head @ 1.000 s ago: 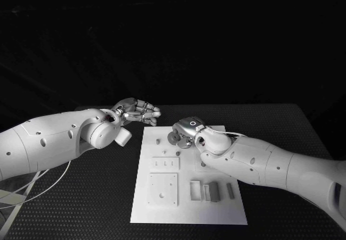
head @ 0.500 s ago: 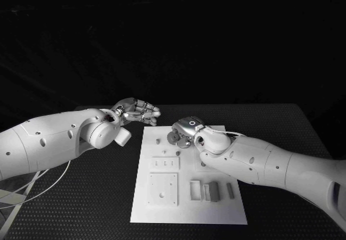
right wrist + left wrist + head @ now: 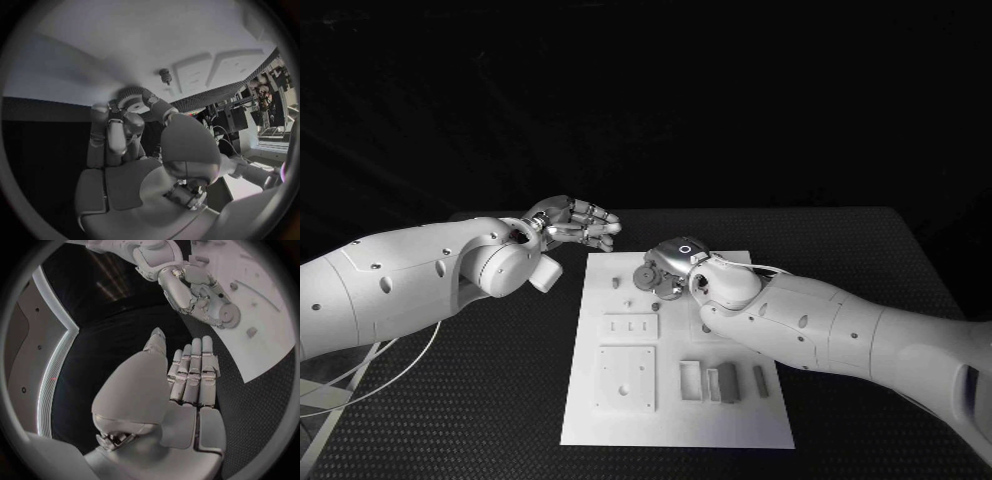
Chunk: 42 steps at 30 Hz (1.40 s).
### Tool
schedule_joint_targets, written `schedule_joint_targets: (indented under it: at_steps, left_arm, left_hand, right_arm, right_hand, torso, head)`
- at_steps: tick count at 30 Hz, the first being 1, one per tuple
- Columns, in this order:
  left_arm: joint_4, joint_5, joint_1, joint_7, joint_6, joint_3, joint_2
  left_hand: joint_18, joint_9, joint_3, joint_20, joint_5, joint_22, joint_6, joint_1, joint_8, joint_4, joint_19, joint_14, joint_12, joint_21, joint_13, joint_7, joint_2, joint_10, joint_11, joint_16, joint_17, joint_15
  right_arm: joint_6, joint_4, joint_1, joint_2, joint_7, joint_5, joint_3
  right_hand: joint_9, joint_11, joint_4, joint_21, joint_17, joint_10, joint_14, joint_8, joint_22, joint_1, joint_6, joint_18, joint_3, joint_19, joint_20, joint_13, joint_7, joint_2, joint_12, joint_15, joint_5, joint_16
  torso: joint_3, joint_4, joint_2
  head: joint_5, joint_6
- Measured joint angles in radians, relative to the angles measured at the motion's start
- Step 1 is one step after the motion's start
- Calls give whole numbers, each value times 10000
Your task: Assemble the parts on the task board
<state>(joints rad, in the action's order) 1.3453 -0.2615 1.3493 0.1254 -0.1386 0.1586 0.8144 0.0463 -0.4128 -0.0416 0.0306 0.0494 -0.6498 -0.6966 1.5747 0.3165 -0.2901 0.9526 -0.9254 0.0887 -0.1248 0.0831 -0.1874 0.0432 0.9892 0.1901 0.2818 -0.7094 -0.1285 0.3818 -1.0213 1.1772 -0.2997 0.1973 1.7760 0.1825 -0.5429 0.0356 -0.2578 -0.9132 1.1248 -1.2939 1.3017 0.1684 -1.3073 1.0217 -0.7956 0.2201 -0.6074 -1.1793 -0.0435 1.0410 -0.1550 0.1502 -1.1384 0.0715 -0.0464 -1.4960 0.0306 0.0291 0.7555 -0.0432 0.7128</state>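
Head view: my right hand [image 3: 664, 272] pinches a round gear [image 3: 226, 316] over the board's [image 3: 675, 420] far end | left hand [image 3: 574, 222] curled on nothing, just off the board's far-left corner | I judge the job early: several parts [image 3: 721, 380] lie loose in front of my right hand | open board between.

Right hand [image 3: 128, 132] fingers curled around a round toothed part, a gear [image 3: 132, 93], held at the fingertips just above the white task board [image 3: 125, 45]. A small peg [image 3: 165, 75] stands upright on the board just beside the gear. Two raised rectangular blocks [image 3: 215, 67] sit further along the board past the peg.
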Motion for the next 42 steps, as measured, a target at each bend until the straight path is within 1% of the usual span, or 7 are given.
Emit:
schedule_joint_targets:
  at_steps: [13,17,19,23,29,36,42]
  left_arm:
    - [-3,0,0,0,0,-1,2]
    - [-10,0,0,0,0,-3,0]
    - [-23,3,0,0,0,-3,-8]
    - [-49,8,0,0,4,0,-22]
    - [-78,9,0,0,7,0,-44]
    - [-81,10,-3,-13,8,0,-52]
    - [-83,11,-3,-22,8,0,-45]
  left_hand:
    - [-6,0,0,0,0,0,0,0,0,0,0,0,0,0,1,0,0,0,0,0,-8,0]
    - [-7,0,0,0,0,0,0,0,0,0,0,0,0,0,1,0,0,0,0,0,-8,0]
    - [-8,0,0,0,0,0,0,-95,0,0,0,0,-12,0,1,0,-67,0,0,0,-21,0]
    - [-12,8,0,0,0,0,0,-237,0,0,0,0,-45,0,1,0,-129,0,0,-39,-26,0]
    - [-18,8,0,0,0,0,0,-271,0,0,0,0,-45,0,-9,0,-163,0,0,-39,-36,0]
    - [-24,8,27,0,0,0,0,-279,0,-27,0,0,-45,9,-9,0,-171,0,0,-39,-36,0]
    - [-2,8,27,0,0,0,0,-279,0,-27,0,0,-45,38,-8,0,-171,0,0,-39,-45,0]
  right_arm:
    - [-70,55,15,-13,-107,-198,-13]
    - [-121,100,32,-14,-212,-389,-23]
    - [-152,111,39,-14,-263,-485,-28]
    - [-209,109,38,-13,-363,-662,-27]
    - [-283,130,51,-17,-450,-894,-38]
    - [-304,116,56,-51,-517,-1044,-42]
    - [-289,99,58,-70,-521,-1072,-44]
  right_hand:
    - [-8,19,214,1,-5,20,0,-1,0,-41,24,0,-41,-36,-9,-15,9,32,0,0,0,-1]
    - [-10,18,518,45,-2,19,0,28,0,-247,26,0,-49,-36,-9,-28,9,-649,0,0,0,-2]
    - [5,18,854,92,-3,20,1,29,0,-383,52,0,-218,-36,-9,-44,24,-1348,47,1,2,40]
    - [29,-36,1408,120,15,74,-52,29,0,-277,105,2,-1012,38,64,-51,105,-1762,47,53,1,40]
    - [111,-74,1747,85,62,37,-52,-30,0,-291,196,4,-1611,38,65,-52,196,-1764,47,53,1,39]
    - [58,-74,1687,12,138,37,-52,40,0,-400,182,5,-1705,38,65,-51,181,-1736,47,53,1,35]
    - [31,-75,1343,-38,188,36,-51,125,0,-407,107,6,-1622,38,66,-37,107,-1026,47,53,1,35]
  torso:
    - [8,-6,-1]
    - [4,-4,-1]
    - [4,-3,-1]
    - [4,0,-1]
    - [1,3,-1]
    - [-3,1,-1]
    - [-3,3,-3]
  head:
    - [-8,14]
    - [4,21]
    - [7,23]
    - [8,28]
    - [16,37]
    - [16,70]
    - [12,79]
